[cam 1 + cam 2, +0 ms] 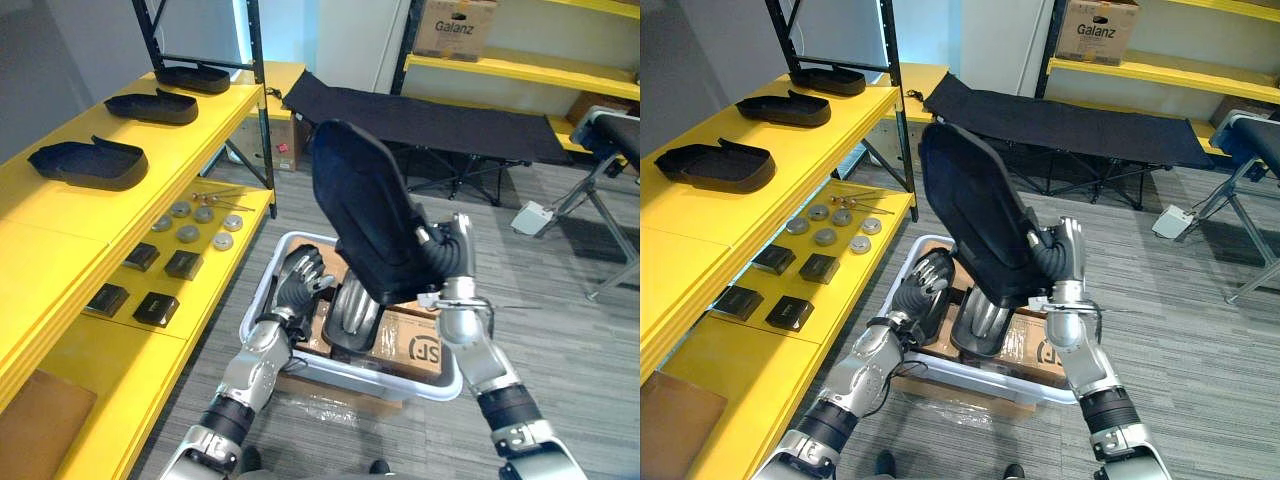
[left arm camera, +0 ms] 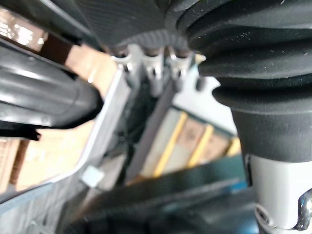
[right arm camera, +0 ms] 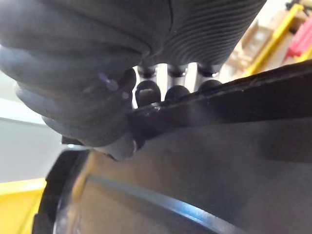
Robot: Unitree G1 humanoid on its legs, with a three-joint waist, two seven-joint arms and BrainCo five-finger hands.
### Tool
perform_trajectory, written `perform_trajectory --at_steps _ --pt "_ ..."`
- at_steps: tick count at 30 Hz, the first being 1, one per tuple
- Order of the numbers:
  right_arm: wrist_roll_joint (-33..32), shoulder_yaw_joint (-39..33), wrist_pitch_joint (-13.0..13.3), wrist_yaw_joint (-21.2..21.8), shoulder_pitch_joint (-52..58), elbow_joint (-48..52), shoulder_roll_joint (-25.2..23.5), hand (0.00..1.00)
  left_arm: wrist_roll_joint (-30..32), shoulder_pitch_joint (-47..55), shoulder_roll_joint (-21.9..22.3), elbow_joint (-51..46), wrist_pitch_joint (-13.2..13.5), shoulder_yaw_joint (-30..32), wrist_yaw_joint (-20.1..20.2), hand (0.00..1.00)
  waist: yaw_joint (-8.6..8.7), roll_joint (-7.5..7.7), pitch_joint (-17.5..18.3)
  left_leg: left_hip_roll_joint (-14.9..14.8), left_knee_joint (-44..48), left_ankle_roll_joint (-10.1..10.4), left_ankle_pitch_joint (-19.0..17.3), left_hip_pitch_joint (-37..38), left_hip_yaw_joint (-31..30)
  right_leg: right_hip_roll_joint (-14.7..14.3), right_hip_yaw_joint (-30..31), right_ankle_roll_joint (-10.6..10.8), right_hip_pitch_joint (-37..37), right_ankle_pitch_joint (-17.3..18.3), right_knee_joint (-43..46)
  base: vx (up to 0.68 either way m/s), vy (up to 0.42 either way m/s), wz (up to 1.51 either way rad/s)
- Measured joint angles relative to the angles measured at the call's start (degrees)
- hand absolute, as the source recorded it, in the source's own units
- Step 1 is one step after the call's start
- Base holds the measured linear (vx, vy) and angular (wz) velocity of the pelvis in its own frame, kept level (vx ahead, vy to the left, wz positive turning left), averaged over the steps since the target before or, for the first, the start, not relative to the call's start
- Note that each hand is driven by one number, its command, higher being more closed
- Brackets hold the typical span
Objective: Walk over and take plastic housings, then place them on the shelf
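Two hands: the right hand (image 1: 447,258) carries the load. The left hand (image 1: 298,278) hangs over the left side of the bin (image 1: 440,384) with its fingers loose, holding nothing.
Right-hand grip: fingers and thumb are clamped on the lower edge of the held housing (image 1: 362,205), a large black shell. An edge pinch suits a thin wall too broad to wrap.
Held housing: it is raised above the bin and tipped up on end, clear of the rim, probably so it can swing toward the shelf without snagging.
Bin: a pale tub on the floor, directly below both hands. Inside, a second housing (image 1: 352,312), dark and glossy, lies beside a cardboard box (image 1: 410,345).
Left-hand role: by my reading it is spare, well placed to steady the shell or reach for the next one.
Shelf (image 1: 60,215): yellow, on the robot's left. Its upper level bears three housings (image 1: 152,106) in a row, and the bare stretch at the near end is the likely spot for this one.
Lower level: metal discs (image 1: 188,233) and small black boxes (image 1: 147,308) lie here, apart from the task.
Farthest: a black cot (image 1: 430,122) stands beyond the bin.
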State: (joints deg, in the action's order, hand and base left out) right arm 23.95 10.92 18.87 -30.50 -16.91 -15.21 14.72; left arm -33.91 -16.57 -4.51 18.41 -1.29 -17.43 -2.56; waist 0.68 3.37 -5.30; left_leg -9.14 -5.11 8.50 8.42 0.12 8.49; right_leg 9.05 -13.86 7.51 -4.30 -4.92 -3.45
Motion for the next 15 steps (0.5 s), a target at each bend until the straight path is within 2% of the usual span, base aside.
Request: perform_trajectory --at_steps 9,15 --pt "-0.67 3.67 -0.39 -0.95 0.0 -4.18 -3.34 1.0 -0.05 -1.9 1.03 0.29 1.11 -1.82 -1.16 0.0 0.0 -0.06 0.07 0.0 -0.02 -0.07 0.11 0.47 -0.22 0.0 -0.19 -0.08 -0.63 0.09 -0.01 -0.03 -0.005 0.0" --pt "-2.04 5.73 -0.65 -2.17 -0.13 -5.52 -3.57 1.0 -2.21 -1.9 0.96 0.29 1.11 -1.82 -2.09 0.0 -0.12 0.02 0.16 0.01 -0.02 -0.06 0.17 0.59 -0.3 0.03 -0.21 -0.26 -0.76 0.22 -0.03 -0.04 -0.007 0.01"
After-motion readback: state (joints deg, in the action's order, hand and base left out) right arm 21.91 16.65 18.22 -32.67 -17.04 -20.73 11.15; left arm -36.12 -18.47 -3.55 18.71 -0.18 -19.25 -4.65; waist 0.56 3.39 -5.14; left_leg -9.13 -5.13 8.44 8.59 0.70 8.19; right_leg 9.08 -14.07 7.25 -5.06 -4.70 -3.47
